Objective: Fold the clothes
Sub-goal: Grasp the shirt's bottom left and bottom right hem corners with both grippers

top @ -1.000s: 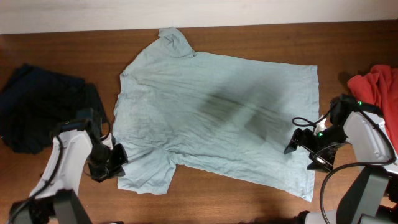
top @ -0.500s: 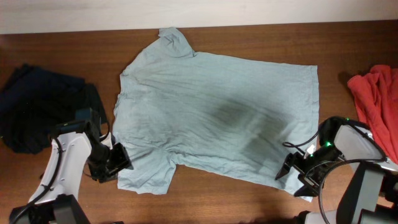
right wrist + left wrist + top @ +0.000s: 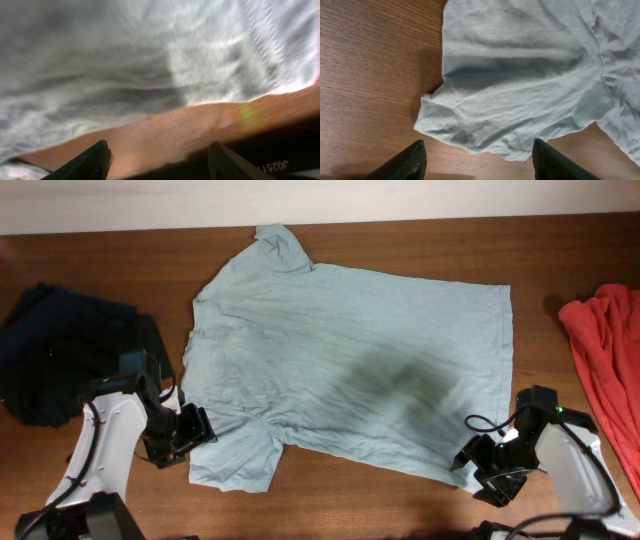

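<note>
The clothes lie on the wooden table (image 3: 420, 242). A large pale grey-blue T-shirt (image 3: 350, 360) is spread flat in the middle. My left gripper (image 3: 202, 432) is open at the edge of its near-left sleeve (image 3: 235, 460). In the left wrist view the sleeve hem (image 3: 485, 135) lies just ahead of the open left gripper (image 3: 480, 162), with bare wood between the fingers. My right gripper (image 3: 468, 464) is open at the shirt's near-right hem. The right wrist view is blurred: the shirt (image 3: 125, 65) lies ahead, and only wood lies between the fingers of the right gripper (image 3: 160, 162).
A crumpled navy garment (image 3: 60, 360) lies at the left edge, close behind my left arm. A red garment (image 3: 605, 350) lies at the right edge beside my right arm. A pale wall strip (image 3: 320, 200) borders the table's far edge.
My left gripper has opened, staying in place. My right arm has moved along the shirt's right side towards the near hem, its jaws narrowing a little.
</note>
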